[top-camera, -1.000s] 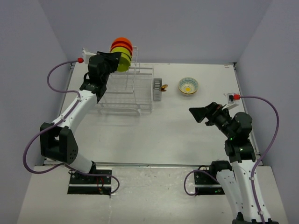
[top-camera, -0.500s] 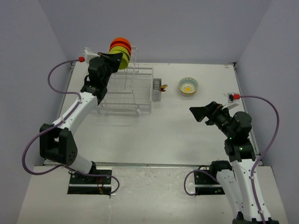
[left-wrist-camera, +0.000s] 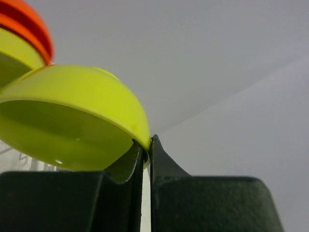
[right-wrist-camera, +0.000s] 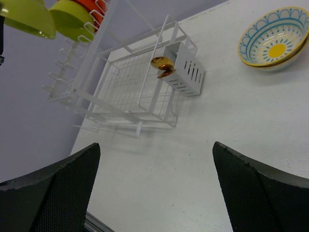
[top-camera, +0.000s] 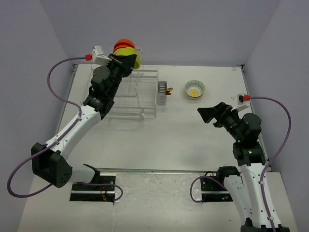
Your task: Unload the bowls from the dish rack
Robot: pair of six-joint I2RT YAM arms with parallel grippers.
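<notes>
Change: the left gripper [left-wrist-camera: 146,142] has just pinched closed, and its arm has stretched up and forward since a second ago.
Left gripper: clenched on the rim of a lime-green bowl [left-wrist-camera: 72,121], one finger inside the bowl and one outside.
Held bowl: tilted on edge just beside the rack's upright tier, over the far left corner of the table [top-camera: 183,140]. It appears to stand off from the bowls behind it, but I can't tell whether it is fully clear of the wires.
Meaning for the task: I'd judge this bowl is secured and on its way out, with a carry and a set-down to come.
Still in the dish rack: the dish rack [right-wrist-camera: 130,92] holds another lime-green bowl [right-wrist-camera: 72,19] and two orange bowls [right-wrist-camera: 91,7] on the tall tier.
Already out: a patterned bowl [top-camera: 194,89] sits on the table near the far edge, right of the grey cutlery basket [top-camera: 162,93].
Left arm pose: reaching long from the near edge to the top of the rack, with the wrist raised.
Right gripper [top-camera: 206,115]: spread wide and empty.
Right arm pose: folded back over the right side of the table, well apart from the rack, pointing toward it.
</notes>
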